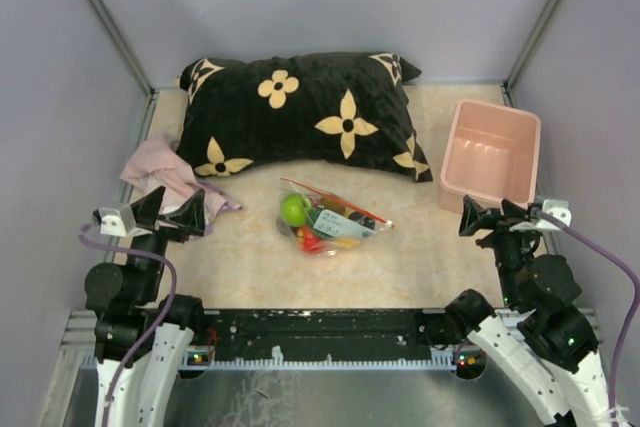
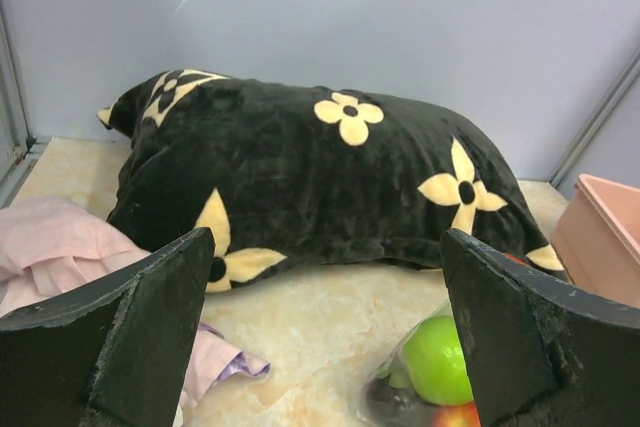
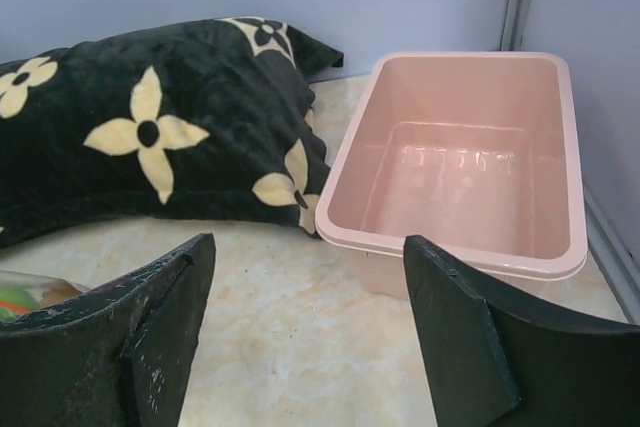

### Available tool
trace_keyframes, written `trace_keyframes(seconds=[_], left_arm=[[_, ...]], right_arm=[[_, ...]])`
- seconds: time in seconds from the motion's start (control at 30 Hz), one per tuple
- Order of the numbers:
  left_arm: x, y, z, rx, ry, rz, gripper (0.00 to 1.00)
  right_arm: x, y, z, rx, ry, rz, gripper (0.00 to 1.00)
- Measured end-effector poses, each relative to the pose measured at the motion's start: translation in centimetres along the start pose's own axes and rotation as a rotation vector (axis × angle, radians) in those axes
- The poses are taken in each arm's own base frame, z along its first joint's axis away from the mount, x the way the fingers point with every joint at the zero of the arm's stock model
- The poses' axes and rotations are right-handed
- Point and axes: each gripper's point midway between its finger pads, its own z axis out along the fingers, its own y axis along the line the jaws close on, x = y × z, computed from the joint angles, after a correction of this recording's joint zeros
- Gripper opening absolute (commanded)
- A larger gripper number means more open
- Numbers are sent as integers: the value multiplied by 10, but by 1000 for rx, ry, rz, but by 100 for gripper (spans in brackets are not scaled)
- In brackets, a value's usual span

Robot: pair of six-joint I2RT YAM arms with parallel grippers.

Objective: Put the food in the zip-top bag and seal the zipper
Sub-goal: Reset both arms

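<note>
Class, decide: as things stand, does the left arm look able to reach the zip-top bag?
Probably yes. The open left gripper hovers left of the zip-top bag, with only bare tabletop between them; the pink cloth lies off to the side.

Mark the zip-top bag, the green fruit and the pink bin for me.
zip-top bag (image 1: 366, 224), top external view, its clear right corner.
green fruit (image 2: 437, 359), left wrist view, the middle of its glossy side.
pink bin (image 3: 450, 249), right wrist view, its near rim.
</note>
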Motion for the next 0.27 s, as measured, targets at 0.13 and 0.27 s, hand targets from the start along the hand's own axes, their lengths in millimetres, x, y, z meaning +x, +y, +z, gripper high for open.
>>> trace_keyframes(seconds=[0.13, 0.27], left_arm=[[5, 3, 1, -11, 9, 0, 100], [4, 4, 1, -18, 4, 1, 100]], right_arm=[[3, 0, 1, 2, 6, -11, 76], [1, -1, -1, -1, -6, -5, 77]])
